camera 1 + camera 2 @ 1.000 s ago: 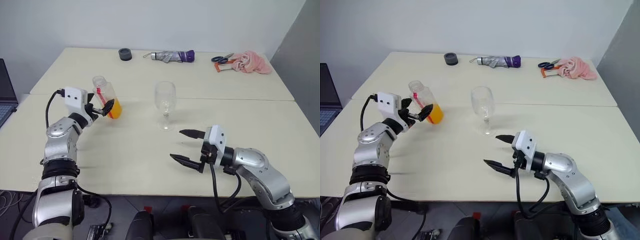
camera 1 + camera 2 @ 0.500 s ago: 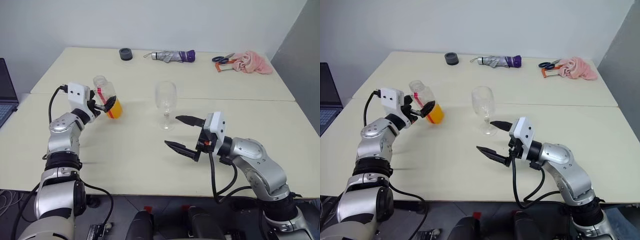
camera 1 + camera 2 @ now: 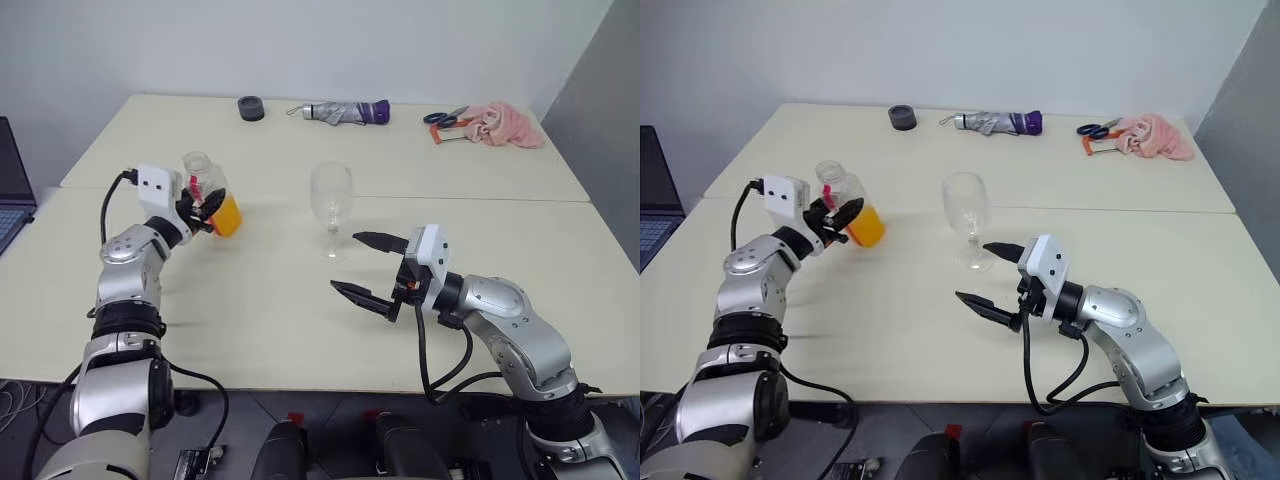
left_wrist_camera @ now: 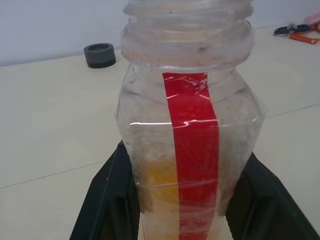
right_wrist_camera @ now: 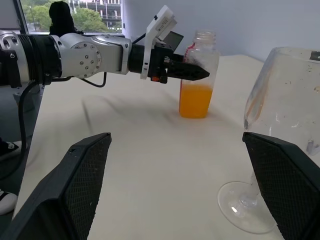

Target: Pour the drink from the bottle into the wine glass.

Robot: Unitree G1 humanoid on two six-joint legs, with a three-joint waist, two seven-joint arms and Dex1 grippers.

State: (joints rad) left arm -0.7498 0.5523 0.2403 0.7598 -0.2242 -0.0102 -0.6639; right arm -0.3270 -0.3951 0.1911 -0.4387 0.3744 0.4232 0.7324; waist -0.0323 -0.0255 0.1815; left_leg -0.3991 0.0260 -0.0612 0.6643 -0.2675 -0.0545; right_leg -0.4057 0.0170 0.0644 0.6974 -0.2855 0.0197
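Your left gripper (image 3: 203,208) pinches the bottle (image 3: 212,193) at mid-body; it stands uncapped on the table (image 3: 280,300), left of the wine glass (image 3: 331,205). Lift it upright so the drink (image 3: 226,217) stays in. Your right gripper (image 3: 365,268) is spread wide beside the glass; steady its stem.

Both arms are built of rounded silver-grey metal segments joined by black bands at the joints. The left arm (image 3: 125,290) has a thick black collar near its base and a black cable looping from the wrist housing down along it. The right arm (image 3: 515,335) carries a similar black cable curving under its forearm. Each wrist bears a white boxy camera housing. The left gripper (image 3: 203,208) and right gripper (image 3: 365,268) have black, pointed, textured fingers.
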